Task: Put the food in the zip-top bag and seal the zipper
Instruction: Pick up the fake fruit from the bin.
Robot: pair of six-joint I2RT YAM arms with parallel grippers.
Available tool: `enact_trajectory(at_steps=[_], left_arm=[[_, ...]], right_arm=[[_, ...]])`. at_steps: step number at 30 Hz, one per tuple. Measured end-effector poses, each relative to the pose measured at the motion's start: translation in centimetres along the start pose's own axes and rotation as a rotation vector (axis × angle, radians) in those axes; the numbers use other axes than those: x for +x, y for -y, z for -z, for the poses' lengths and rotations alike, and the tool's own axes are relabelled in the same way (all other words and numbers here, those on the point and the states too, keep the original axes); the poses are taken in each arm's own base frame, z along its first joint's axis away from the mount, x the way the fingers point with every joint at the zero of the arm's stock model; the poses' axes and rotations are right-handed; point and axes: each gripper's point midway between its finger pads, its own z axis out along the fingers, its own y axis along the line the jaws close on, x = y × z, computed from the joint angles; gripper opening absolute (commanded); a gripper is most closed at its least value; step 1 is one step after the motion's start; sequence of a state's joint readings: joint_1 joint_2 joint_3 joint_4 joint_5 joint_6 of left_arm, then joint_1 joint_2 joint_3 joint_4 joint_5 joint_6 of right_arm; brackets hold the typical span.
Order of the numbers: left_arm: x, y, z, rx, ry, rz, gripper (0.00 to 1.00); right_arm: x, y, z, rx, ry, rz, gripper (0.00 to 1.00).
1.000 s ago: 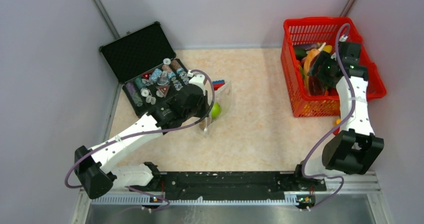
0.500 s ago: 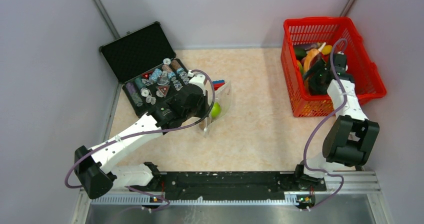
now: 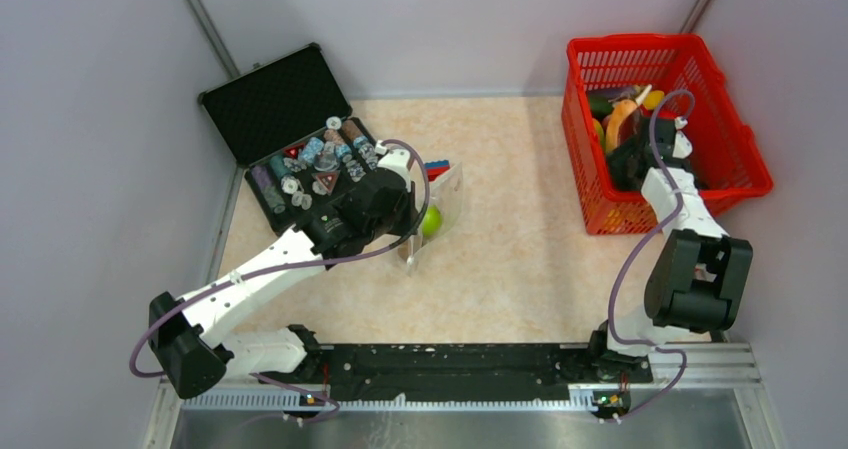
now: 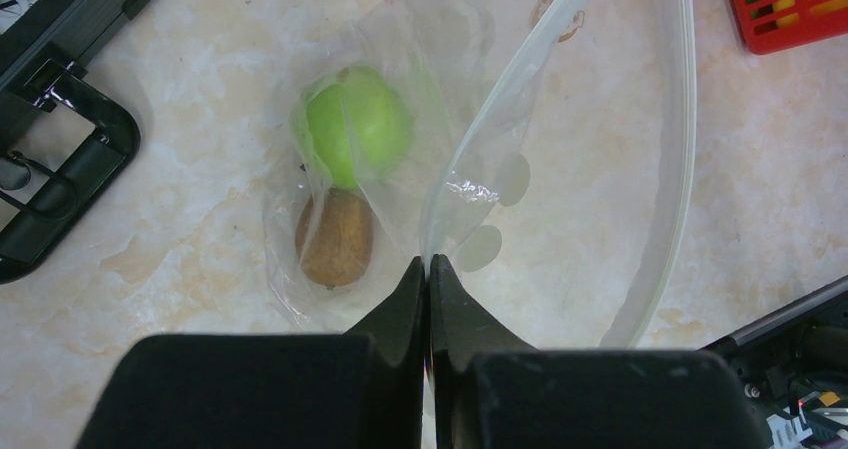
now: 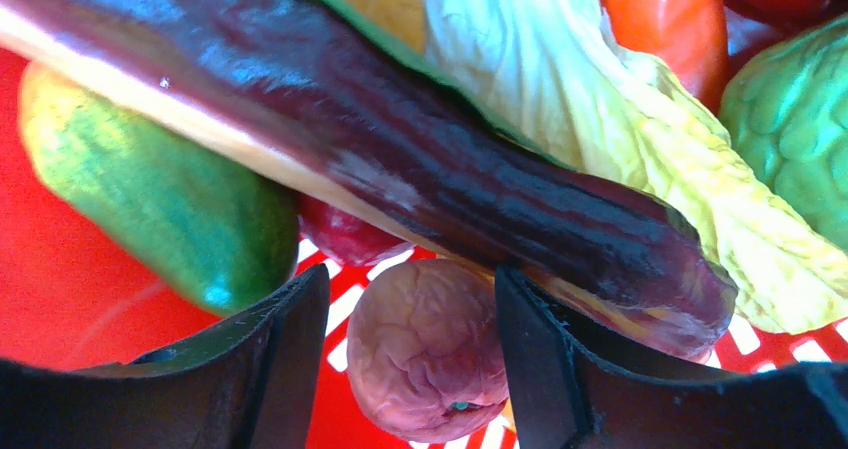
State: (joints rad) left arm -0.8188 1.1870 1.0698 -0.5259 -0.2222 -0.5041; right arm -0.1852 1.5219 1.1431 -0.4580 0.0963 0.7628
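Jaws of left gripper (image 4: 428,269) are pressed together, clamped on one edge of clear crinkly plastic zip-top bag (image 4: 560,169), and hold its mouth open. Just past the jaw tips, inside the bag, sits brown oval fruit (image 4: 334,237), with round green fruit (image 4: 352,127) touching it on the far side. Whitish zipper strip (image 4: 683,149) curves away to the right of the jaws and is not pressed shut.

Jaws of right gripper (image 5: 408,284) stand apart, down inside red mesh basket (image 5: 60,309). Between them lies wrinkled pinkish round piece (image 5: 428,349). A gap shows on the left side, so it reads as straddled, not gripped yet. Long purple eggplant (image 5: 400,159) lies across just beyond the jaw tips, partly over the wrinkled piece. Smooth green cucumber (image 5: 170,199) sits further left, pale yellow-green cabbage leaf (image 5: 620,139) further right, then orange-red piece (image 5: 660,29) and bumpy dark green piece (image 5: 790,139) beyond that.

Progress, as a judgement: early. Two pieces are bagged and most of the food is in the basket. The eggplant may snag a lift of the wrinkled piece. Left to do: more transfers, then sealing the zipper.
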Motion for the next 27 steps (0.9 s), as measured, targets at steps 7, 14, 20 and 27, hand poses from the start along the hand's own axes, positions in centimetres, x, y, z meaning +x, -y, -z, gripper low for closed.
enact_trajectory(at_steps=[7, 14, 20, 27], left_arm=[[0.1, -0.1, 0.0, -0.006, -0.005, 0.007, 0.00], [0.1, -0.1, 0.3, -0.005, -0.003, 0.019, 0.00], [0.0, -0.1, 0.4, -0.004, -0.001, 0.021, 0.00], [0.0, -0.1, 0.4, -0.003, -0.001, 0.021, 0.00]], right_arm=[[0.5, 0.0, -0.6, -0.017, -0.003, -0.027, 0.66], [0.4, 0.2, -0.6, -0.014, 0.000, -0.015, 0.23], [-0.1, -0.7, 0.5, -0.075, 0.007, 0.031, 0.22], [-0.2, -2.2, 3.6, -0.171, 0.009, 0.088, 0.23]])
